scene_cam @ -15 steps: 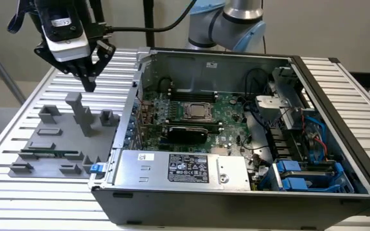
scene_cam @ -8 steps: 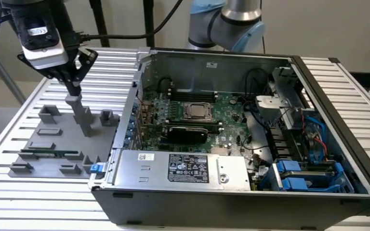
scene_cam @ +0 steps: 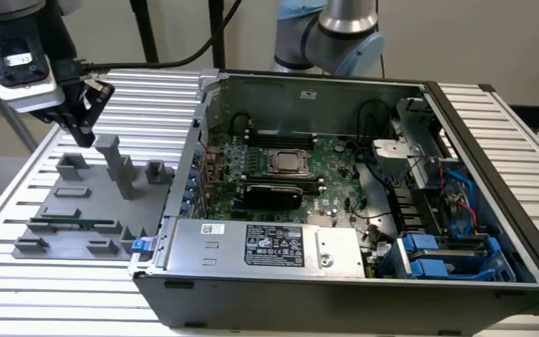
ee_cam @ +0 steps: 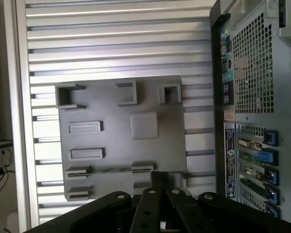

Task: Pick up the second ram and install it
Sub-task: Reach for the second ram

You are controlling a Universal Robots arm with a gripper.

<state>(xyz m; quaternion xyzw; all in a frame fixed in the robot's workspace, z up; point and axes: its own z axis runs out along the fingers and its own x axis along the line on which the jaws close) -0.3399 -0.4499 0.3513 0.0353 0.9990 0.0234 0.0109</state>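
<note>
Gray plastic fixture (scene_cam: 92, 202) sits on the slatted metal table (scene_cam: 26, 288), to the exterior view's left of the open computer case (scene_cam: 344, 291). The second ram (scene_cam: 71, 225) stands on its long edge in slots along the fixture's near side. The gripper (scene_cam: 84, 139) hangs high over the fixture, well apart from the ram. Its jaws are closed.

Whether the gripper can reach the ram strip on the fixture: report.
Probably yes: the gripper hangs over the gray fixture, the ram strip stands uncovered in it, a tall post stands apart.
</note>
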